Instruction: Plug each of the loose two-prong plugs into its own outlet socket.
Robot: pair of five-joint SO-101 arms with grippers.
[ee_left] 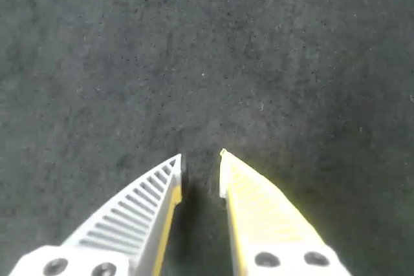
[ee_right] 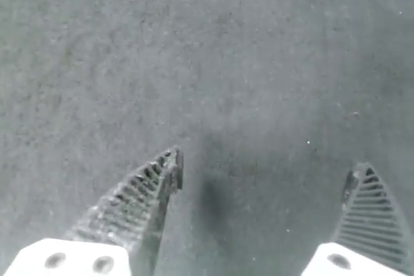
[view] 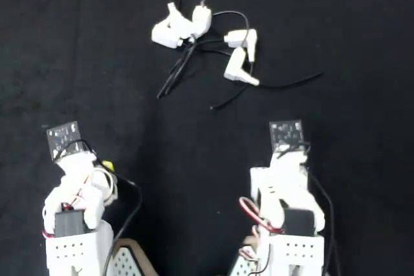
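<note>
Plug/socket cluster (view: 206,38) far-centre on desk (view: 77,50), well ahead of both arms; nearest plug (view: 239,70) lies diag., closer to right claw (ee_right: 266,161) (wide, empty); left claw (ee_left: 200,154) narrow, empty.

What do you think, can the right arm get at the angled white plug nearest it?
Probably yes: bare black cloth lies between the open right gripper and the angled plug; tangled black cables beside it could snag.

Plugs and sockets (view: 176,30) cluster on the table (view: 77,63) — far side, middle.
</note>
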